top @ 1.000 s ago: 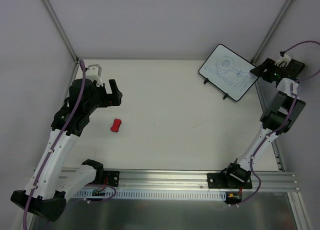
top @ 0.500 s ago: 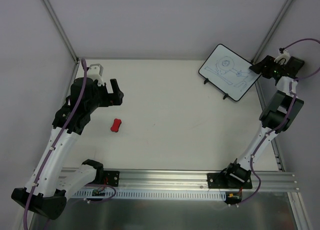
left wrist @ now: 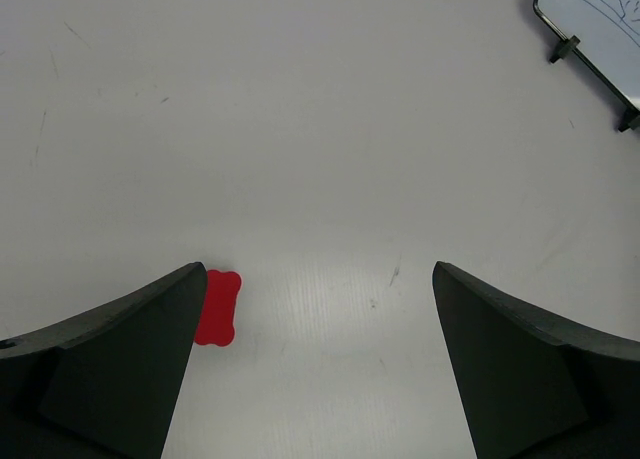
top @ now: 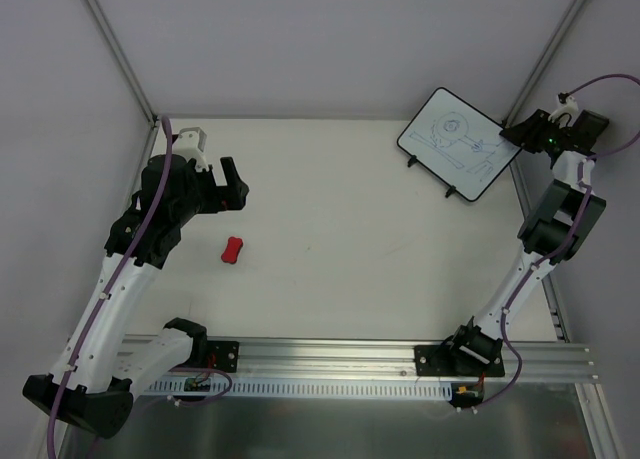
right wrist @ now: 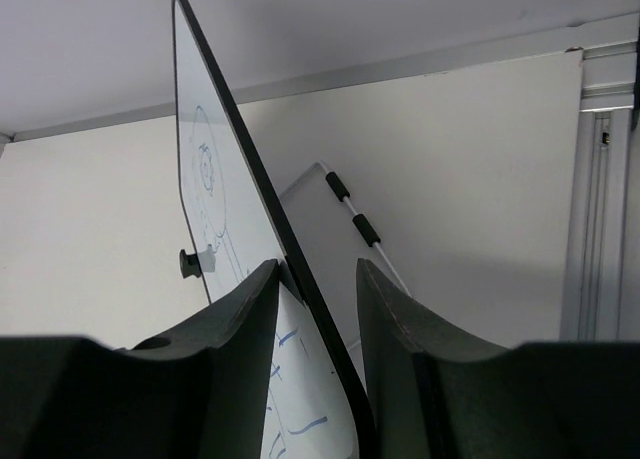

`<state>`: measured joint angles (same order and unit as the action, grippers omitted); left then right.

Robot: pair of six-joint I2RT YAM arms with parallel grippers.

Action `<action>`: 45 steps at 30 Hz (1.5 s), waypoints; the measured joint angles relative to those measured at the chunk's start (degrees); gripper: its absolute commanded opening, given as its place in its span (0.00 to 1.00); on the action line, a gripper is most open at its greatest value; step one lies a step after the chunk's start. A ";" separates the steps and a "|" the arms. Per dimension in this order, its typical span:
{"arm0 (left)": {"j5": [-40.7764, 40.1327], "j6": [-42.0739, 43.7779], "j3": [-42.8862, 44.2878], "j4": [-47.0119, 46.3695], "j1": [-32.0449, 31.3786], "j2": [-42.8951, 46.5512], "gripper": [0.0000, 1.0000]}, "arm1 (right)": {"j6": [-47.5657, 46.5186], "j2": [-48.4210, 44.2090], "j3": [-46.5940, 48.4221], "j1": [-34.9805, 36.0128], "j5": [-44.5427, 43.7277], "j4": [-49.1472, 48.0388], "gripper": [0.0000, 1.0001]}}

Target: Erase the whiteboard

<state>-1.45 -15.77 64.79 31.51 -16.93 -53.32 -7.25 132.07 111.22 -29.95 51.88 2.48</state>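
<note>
Whiteboard (top: 458, 142) white, black rim, blue marker drawing; eraser (top: 233, 249) red; table (top: 350, 229) off-white

The table (top: 340, 209) is being viewed whole from above and behind the arm bases. The left wrist view is being aimed down past wide-parted jaws, the whiteboard (left wrist: 598, 17) being caught far beyond the right-hand jaw. The right wrist view is being held close, that board's rim between its jaws.
</note>
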 measured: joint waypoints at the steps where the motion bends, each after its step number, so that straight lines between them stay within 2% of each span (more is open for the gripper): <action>1: 0.00 -0.04 0.00 -0.02 -0.02 0.00 0.99 | 0.22 0.00 0.00 0.00 0.61 -0.07 0.38; 11: 0.02 -0.09 0.00 -0.02 0.00 0.00 0.99 | 0.61 0.00 0.00 0.00 4.20 -0.11 0.37; 20: 0.02 -0.04 0.00 -0.02 0.00 0.28 0.99 | 0.85 0.00 0.00 0.00 7.32 -0.04 0.28; 25: 0.02 -0.02 0.00 -0.02 -0.02 1.01 0.99 | 1.18 0.00 0.00 0.00 9.70 -0.02 0.16; 29: 0.02 0.00 0.00 -0.02 0.00 1.31 0.99 | 2.69 -0.02 0.00 0.02 12.85 0.39 0.00; 45: 1.44 0.24 -0.09 -0.02 0.00 2.62 0.99 | 1.90 -4.70 -5.20 0.02 14.47 0.79 0.00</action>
<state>-0.01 -15.53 64.71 31.48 -16.93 -50.70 -5.34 127.37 106.02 -29.93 66.35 3.27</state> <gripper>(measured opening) 0.987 0.053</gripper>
